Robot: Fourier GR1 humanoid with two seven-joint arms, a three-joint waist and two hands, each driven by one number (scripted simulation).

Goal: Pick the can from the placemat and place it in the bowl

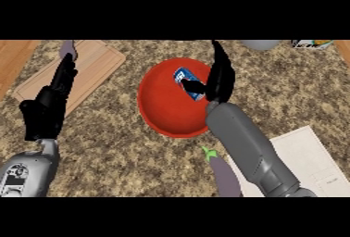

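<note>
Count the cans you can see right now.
1. The blue cylindrical can sits over the round red bowl, at the right hand. Others may be hidden behind the arms.

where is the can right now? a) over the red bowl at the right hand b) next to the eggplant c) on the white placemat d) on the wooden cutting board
a: the blue can shows inside the outline of the red bowl, at the right hand, whose thumb reaches across it; the placemat has no can on it.
</note>
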